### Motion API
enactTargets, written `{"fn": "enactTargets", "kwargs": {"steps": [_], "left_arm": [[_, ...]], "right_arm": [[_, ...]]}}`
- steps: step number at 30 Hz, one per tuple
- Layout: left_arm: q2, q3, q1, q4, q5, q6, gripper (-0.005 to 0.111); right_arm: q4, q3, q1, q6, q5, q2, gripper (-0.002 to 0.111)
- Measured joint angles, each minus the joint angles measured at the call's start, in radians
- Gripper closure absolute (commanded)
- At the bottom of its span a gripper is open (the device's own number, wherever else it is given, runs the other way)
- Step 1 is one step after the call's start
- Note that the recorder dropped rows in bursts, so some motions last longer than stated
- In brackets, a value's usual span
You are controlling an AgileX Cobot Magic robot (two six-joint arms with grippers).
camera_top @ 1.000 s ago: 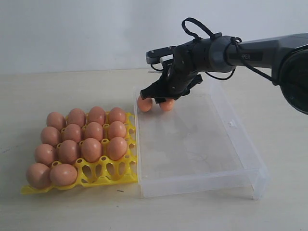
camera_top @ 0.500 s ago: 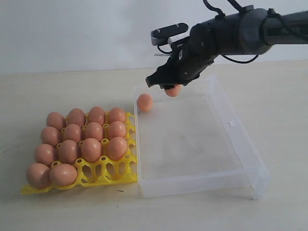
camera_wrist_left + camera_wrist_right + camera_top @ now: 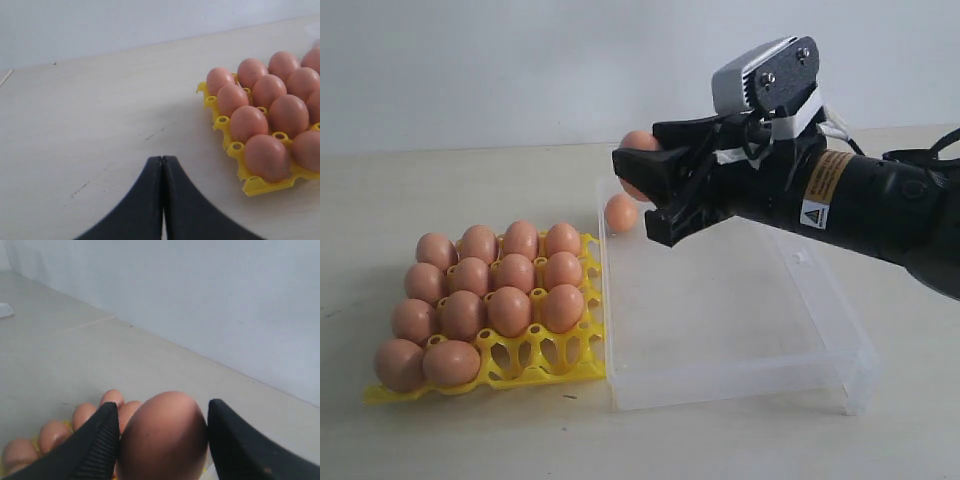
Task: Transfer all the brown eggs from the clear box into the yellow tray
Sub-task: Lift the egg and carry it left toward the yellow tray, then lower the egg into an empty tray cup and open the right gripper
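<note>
My right gripper (image 3: 640, 165) hangs above the far left corner of the clear box (image 3: 740, 375), shut on a brown egg (image 3: 638, 141). In the right wrist view that egg (image 3: 165, 440) fills the gap between both black fingers. A second brown egg (image 3: 620, 213) lies inside the box in its far left corner. Left of the box stands the yellow tray (image 3: 555, 355) with several brown eggs (image 3: 510, 310) in its cups; two front right cups are bare. My left gripper (image 3: 162, 159) is shut with nothing in it, low over the table beside the tray (image 3: 250, 186).
The pale tabletop (image 3: 440, 440) runs around the tray and box, and a plain wall (image 3: 470, 70) stands behind. My right arm's black forearm (image 3: 860, 205) stretches over the box's right half.
My right gripper has risen out of the box's far corner with one egg and swung up and toward the tray side. The other egg stayed in the corner.
</note>
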Motion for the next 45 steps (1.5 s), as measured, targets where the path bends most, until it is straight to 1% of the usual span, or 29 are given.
{"fn": "enactTargets", "kwargs": {"steps": [2,4,8,14,17,21,26,30,36,45], "left_arm": [[0.000,0.000,0.000,0.000,0.000,0.000,0.107],[0.000,0.000,0.000,0.000,0.000,0.000,0.107],[0.000,0.000,0.000,0.000,0.000,0.000,0.107],[0.000,0.000,0.000,0.000,0.000,0.000,0.107],[0.000,0.000,0.000,0.000,0.000,0.000,0.107],[0.000,0.000,0.000,0.000,0.000,0.000,0.107],[0.000,0.000,0.000,0.000,0.000,0.000,0.107],[0.000,0.000,0.000,0.000,0.000,0.000,0.107],[0.000,0.000,0.000,0.000,0.000,0.000,0.107],[0.000,0.000,0.000,0.000,0.000,0.000,0.107]], "right_arm": [[0.051,0.002,0.000,0.020,0.004,-0.004,0.108],[0.048,0.002,0.000,0.010,0.012,-0.004,0.108],[-0.033,0.002,0.000,0.034,-0.010,0.017,0.108],[-0.196,-0.040,0.000,0.150,-0.014,0.087,0.108],[-0.216,-0.073,0.021,0.173,-0.014,0.118,0.108],[-0.224,-0.132,0.078,0.179,-0.016,0.177,0.108],[-0.226,-0.182,0.138,0.143,-0.036,0.270,0.108],[-0.217,-0.191,0.174,0.065,-0.075,0.339,0.108],[-0.184,-0.192,0.222,-0.055,-0.099,0.364,0.108],[-0.213,-0.192,0.232,-0.083,-0.105,0.365,0.108]]}}
